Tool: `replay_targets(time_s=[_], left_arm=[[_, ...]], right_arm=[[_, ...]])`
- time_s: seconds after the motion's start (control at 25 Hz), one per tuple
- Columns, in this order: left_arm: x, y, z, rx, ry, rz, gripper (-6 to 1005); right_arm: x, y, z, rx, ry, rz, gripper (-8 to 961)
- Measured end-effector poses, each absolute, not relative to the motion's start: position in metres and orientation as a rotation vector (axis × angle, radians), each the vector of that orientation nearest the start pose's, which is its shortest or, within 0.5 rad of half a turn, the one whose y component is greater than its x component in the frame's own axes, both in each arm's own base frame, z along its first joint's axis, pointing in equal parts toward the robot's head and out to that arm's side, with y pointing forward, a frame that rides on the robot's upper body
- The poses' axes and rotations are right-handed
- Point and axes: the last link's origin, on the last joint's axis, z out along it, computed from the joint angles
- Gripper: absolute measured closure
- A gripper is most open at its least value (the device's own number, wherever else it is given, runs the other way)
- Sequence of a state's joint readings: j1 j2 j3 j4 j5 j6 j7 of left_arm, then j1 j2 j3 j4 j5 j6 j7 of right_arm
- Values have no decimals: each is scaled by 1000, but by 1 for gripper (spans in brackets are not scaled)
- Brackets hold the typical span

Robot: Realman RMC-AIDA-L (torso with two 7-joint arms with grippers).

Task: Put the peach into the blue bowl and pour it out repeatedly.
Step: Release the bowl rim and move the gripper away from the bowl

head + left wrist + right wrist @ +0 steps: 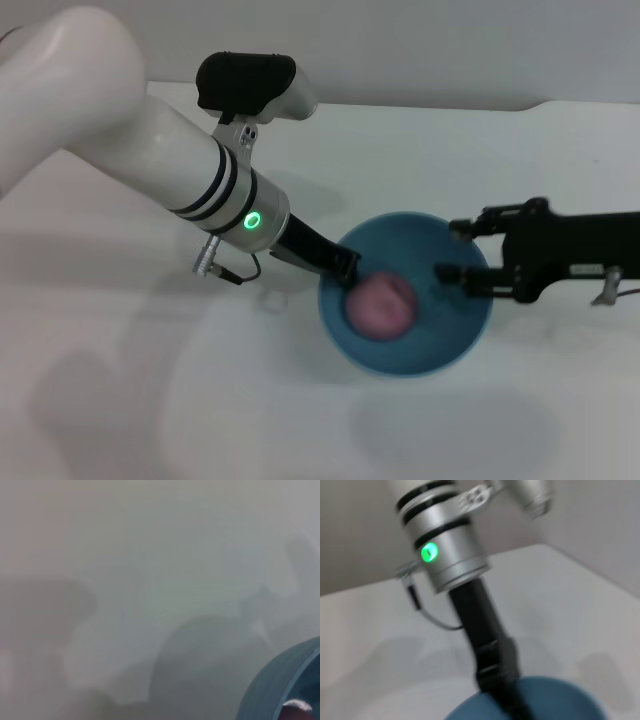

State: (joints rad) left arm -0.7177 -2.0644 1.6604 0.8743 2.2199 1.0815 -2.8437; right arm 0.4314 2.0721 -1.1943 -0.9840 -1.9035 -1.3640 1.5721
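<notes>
Peach (381,304) sits inside blue bowl (405,292), so loading part looks done. Left gripper (347,270) at bowl's 9 o'clock rim (grip state: cannot tell). Right gripper (452,250) spread wide at 3 o'clock rim. Pour-out not started yet, I'd guess.

Even, soft overhead light; white desk (150,400) bright without glare. Faint diffuse shadows fall on it below the left arm and under the blue bowl (405,350). Left wrist view hazy, washed grey, nearly all out of focus. Right wrist view motion-blurred; green indicator light (429,552) glows with slight bloom.
</notes>
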Motion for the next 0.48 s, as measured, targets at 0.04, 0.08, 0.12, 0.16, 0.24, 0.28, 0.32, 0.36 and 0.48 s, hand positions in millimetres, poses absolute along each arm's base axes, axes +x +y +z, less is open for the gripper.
replay_targets(time_s=[0.04, 0.08, 0.12, 0.16, 0.24, 0.28, 0.32, 0.36, 0.48], left_arm=[[-185, 365, -95, -2497, -1416, 214, 1000], [-186, 364, -96, -2501, -1416, 224, 1000], [-187, 363, -96, -2505, -1416, 235, 1000], [-188, 362, -96, -2508, -1418, 245, 999], [-189, 361, -97, -2511, -1412, 263, 996], [-190, 360, -97, -2516, -1402, 277, 995], [-191, 358, -99, -2520, -1393, 291, 993], [-192, 357, -100, -2523, -1386, 303, 992], [-195, 356, -102, -2521, -1368, 322, 988]], right_arm=[[227, 337, -15, -2834, 416, 381, 355], [228, 338, -12, -2814, 429, 395, 355], [230, 339, -8, -2796, 440, 405, 355], [232, 340, -6, -2780, 452, 413, 355], [236, 341, -2, -2755, 471, 424, 356], [237, 342, -1, -2746, 478, 427, 356], [239, 342, 1, -2737, 486, 429, 356], [240, 342, 2, -2728, 491, 430, 356], [243, 343, 4, -2710, 500, 434, 356]])
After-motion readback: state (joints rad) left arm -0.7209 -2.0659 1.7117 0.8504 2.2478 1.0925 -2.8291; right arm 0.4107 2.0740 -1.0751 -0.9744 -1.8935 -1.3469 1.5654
